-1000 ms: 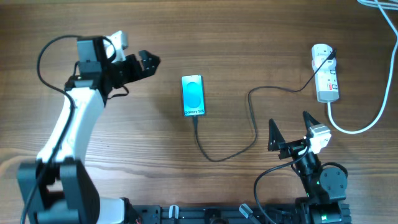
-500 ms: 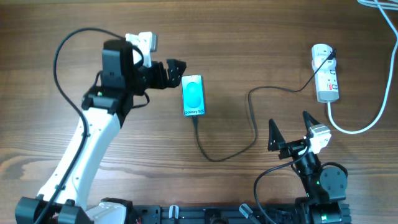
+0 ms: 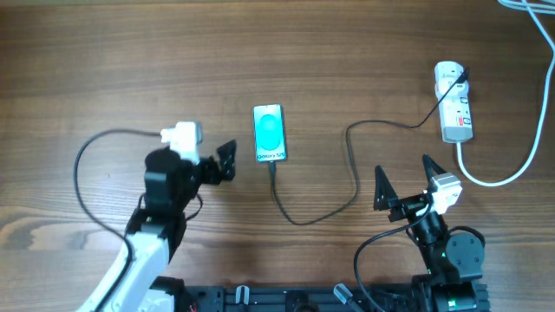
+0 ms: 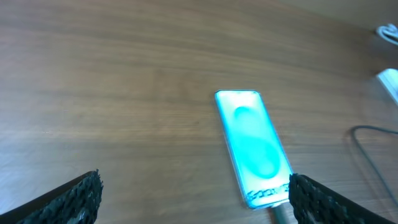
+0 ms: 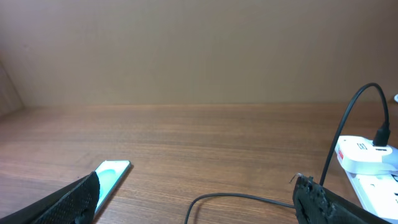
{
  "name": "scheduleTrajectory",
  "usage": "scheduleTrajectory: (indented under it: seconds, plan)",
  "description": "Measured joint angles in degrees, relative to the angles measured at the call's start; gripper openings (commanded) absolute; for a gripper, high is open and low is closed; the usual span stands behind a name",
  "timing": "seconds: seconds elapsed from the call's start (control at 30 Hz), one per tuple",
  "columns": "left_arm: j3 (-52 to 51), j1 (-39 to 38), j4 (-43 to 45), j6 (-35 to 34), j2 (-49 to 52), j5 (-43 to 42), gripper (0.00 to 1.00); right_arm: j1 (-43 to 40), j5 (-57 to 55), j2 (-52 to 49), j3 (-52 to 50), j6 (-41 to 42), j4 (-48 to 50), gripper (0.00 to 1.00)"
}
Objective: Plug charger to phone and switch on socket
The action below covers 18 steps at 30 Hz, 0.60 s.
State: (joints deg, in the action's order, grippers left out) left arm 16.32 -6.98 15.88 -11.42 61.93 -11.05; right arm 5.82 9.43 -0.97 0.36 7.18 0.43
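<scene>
Fingers stand spread wide and empty on my left pincer point(image 3: 229, 161), which hangs just left of the phone point(image 3: 270, 133). My right pincer point(image 3: 403, 175) gapes just as wide, near the front edge. Phone lies flat in the middle of the surface point(image 3: 130, 52), its lower end meeting the charger point(image 3: 299, 222); whether the tip is seated I cannot tell. That cable is limp, so I judge the stiff plug the only place to pinch. Glass looks slick, so I would brace the long edges. Socket point(image 3: 453, 113), far right, seems light and may skid when pressed.
</scene>
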Motion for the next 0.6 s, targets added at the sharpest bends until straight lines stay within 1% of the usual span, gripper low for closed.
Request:
scheduleTrajectory:
  seconds: [0.17, 0.33, 0.53, 0.6]
  plan:
    - [-7.80, 3.74, 0.00, -0.02, -9.42, 0.72, 1.00, 0.00, 0.00, 0.09, 0.00, 0.00, 0.00, 1.00]
    - [-13.75, 5.66, -0.57, 0.00, -19.02, 0.74, 1.00, 0.00, 0.00, 0.09, 0.00, 0.00, 0.00, 1.00]
    - [-15.76, 7.19, -9.55, 0.00, -29.05, 1.22, 1.00, 0.00, 0.00, 0.09, 0.00, 0.00, 0.00, 1.00]
    - [-15.69, 7.43, -14.12, -0.02, -34.73, 2.40, 1.00, 0.00, 0.00, 0.09, 0.00, 0.00, -0.02, 1.00]
